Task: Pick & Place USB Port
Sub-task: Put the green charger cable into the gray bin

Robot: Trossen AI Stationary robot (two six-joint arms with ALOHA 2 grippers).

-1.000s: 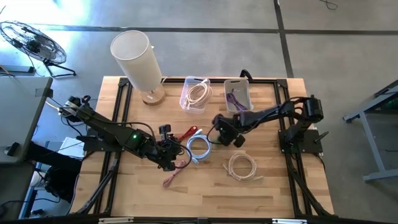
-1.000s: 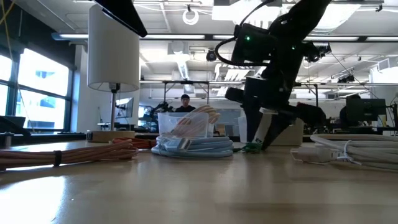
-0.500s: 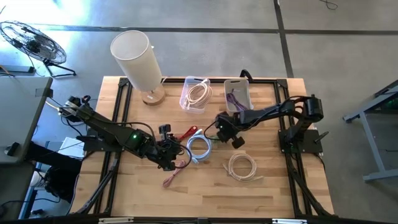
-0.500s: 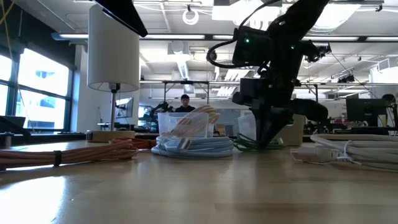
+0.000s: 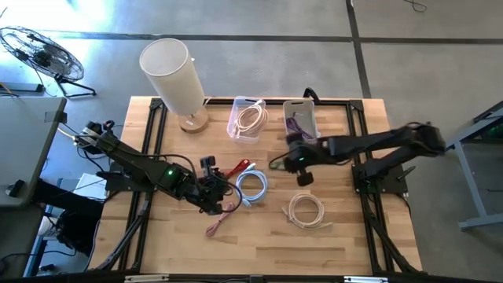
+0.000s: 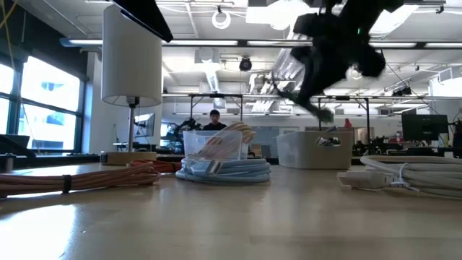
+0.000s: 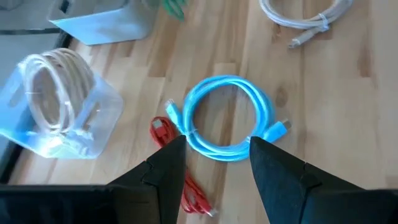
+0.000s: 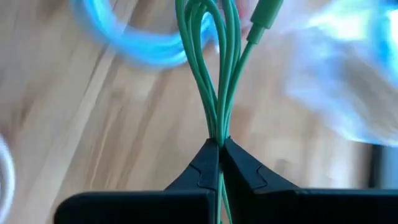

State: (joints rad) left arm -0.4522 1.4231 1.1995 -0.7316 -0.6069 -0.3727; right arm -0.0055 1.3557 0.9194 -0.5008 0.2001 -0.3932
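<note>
right claw (image 8: 219, 155): clamped on the green cable (image 8: 214, 68), whose loops hang from its tips
bin (image 5: 300, 118): just beyond, toward the tabletop's far edge
left claw (image 7: 214, 165): spread, empty

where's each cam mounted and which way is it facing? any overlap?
High: overhead, straight down; both arms, right pincer.
Low: table height, level across the coiled blue cable; one raised arm.
Left wrist: on the left arm, down at that blue coil; left pincer open.
Right wrist: right pincer shut on the looped green cable.
Shared: blue cable, all four.
</note>
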